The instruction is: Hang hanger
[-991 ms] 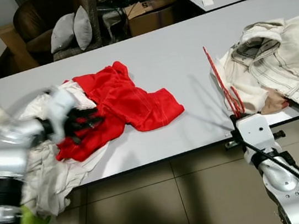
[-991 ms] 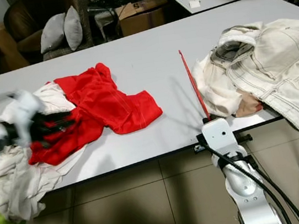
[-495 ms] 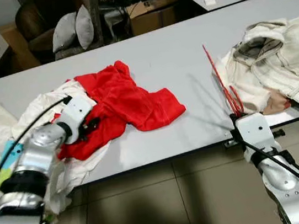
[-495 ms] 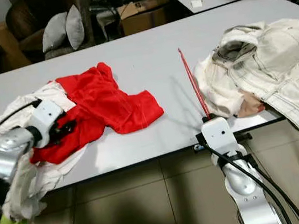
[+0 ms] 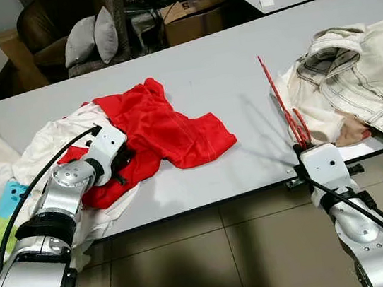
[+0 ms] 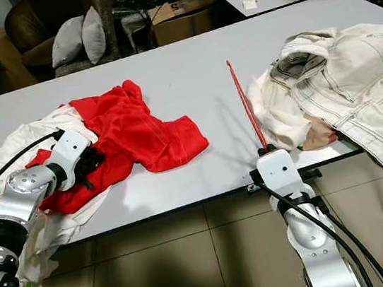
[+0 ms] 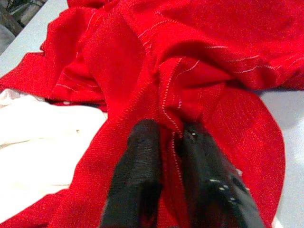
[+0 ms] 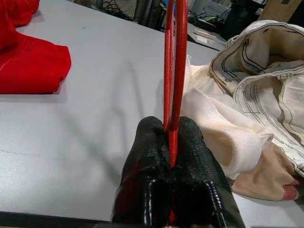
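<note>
since a second ago the left arm has moved down and slightly right and settled on the clothes. the grey table (image 5: 211,76) spans the frame, cream jacket (image 5: 354,81) at right, red garment (image 5: 157,130) centre-left. the left gripper (image 7: 170,137) pinches a red fold between narrow fingers. the right gripper (image 8: 171,137), lower right, clamps the thin red hanger (image 5: 280,102) upright beside the jacket.

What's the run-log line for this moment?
left gripper: shut on red garment | right gripper: shut on red hanger, upright at table edge | hanging: not yet
</note>
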You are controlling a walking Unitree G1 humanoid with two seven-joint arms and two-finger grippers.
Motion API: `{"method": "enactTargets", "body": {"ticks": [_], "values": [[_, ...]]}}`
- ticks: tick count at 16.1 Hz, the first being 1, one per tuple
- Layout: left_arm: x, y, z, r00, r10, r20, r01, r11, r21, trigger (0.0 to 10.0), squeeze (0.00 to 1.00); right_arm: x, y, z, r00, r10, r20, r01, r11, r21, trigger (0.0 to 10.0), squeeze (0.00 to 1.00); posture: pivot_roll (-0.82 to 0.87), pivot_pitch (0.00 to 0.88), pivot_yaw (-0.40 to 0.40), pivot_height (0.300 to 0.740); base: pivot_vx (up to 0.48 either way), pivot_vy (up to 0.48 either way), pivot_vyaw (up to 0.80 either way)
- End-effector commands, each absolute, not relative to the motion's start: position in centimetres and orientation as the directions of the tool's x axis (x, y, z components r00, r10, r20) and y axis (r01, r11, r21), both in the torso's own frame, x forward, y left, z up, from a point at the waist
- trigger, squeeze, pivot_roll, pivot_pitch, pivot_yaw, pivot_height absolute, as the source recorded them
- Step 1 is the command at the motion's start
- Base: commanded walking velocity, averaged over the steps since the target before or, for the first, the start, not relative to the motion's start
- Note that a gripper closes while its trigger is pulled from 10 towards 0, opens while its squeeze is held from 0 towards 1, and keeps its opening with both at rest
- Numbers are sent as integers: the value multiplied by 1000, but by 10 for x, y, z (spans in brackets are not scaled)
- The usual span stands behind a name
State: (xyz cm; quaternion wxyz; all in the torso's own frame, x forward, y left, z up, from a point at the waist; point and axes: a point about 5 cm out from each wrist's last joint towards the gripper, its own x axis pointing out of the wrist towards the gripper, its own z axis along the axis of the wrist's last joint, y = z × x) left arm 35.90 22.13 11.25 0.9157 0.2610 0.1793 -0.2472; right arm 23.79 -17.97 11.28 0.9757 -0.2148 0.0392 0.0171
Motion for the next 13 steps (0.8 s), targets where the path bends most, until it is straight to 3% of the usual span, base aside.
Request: {"method": "enactTargets", "body": {"ticks": [1,4,7,11,13], "values": [[363,225,119,828,-340,-447,526,747,407,0,0,240,-175,111,995,41,-91,-76,904,-421,10000,0,-87,0,167,740,0,0,0],[365,222,123,833,-367,-415,521,774,361,0,0,242,-175,111,994,49,-96,-85,901,-425,10000,0,-85,0,164,740,0,0,0],[375,216,147,859,-421,-291,493,834,247,0,0,242,-172,108,989,88,-121,-133,885,-446,10000,0,-85,0,145,740,0,0,0],[394,215,226,894,-449,5,445,887,123,0,0,247,-172,111,981,141,-131,-186,863,-469,10000,0,-59,0,70,740,0,0,0],[398,198,292,836,-496,236,502,864,36,0,0,255,-172,115,974,182,-134,-224,844,-487,10000,0,-31,0,16,740,0,0,0]]}}
